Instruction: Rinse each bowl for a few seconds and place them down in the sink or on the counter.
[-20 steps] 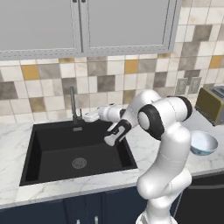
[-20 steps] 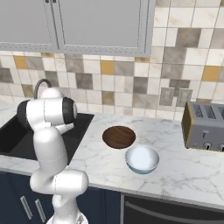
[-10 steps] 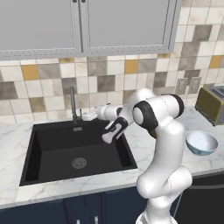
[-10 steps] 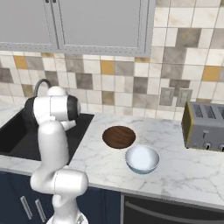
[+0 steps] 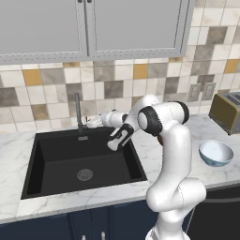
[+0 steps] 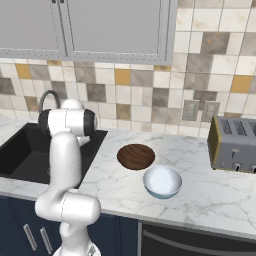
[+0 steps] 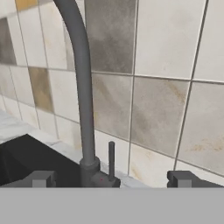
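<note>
Both bowls sit on the counter point(image 6: 210, 200), behind and well apart from the hand: brown bowl point(image 6: 136, 156), white bowl point(image 6: 162, 181) just beside it. Gripper point(image 5: 89, 123) spread fully wide, empty, aimed at the faucet point(image 7: 81, 87) directly ahead; its upright lever point(image 7: 111, 158) stands between the fingertips point(image 7: 43, 178). Sink point(image 5: 61, 185) below.

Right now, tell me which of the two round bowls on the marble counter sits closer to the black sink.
The dark brown wood-like bowl. It sits nearer the sink; the glossy white bowl sits farther, toward the counter's front edge.
</note>
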### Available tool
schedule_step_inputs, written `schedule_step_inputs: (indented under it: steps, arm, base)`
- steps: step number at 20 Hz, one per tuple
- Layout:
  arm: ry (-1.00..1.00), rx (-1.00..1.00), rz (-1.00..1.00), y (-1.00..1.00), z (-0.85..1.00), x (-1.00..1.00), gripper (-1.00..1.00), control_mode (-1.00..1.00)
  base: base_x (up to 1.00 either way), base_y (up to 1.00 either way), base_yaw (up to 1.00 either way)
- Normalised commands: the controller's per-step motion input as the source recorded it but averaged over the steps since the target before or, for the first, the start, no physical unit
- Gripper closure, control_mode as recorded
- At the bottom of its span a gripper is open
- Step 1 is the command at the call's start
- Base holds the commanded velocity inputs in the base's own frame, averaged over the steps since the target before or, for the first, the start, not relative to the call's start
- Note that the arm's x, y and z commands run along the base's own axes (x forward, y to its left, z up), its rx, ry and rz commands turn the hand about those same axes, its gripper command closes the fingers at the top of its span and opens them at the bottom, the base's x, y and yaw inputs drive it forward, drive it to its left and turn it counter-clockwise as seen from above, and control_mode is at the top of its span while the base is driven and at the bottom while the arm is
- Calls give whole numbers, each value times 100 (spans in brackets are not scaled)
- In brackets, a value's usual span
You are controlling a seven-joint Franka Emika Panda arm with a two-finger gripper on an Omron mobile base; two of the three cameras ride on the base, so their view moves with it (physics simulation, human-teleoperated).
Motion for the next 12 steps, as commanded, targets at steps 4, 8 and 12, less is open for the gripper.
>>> schedule_step_inputs:
  steps: [4,8,12]
  arm:
    - [-7,4,2,11,-37,36,-100,-100]
    - [-6,4,2,15,-38,38,-100,-100]
    - [-4,4,2,19,-35,38,-100,-100]
  base:
    - [0,0,0]
    - [0,0,0]
    - [0,0,0]
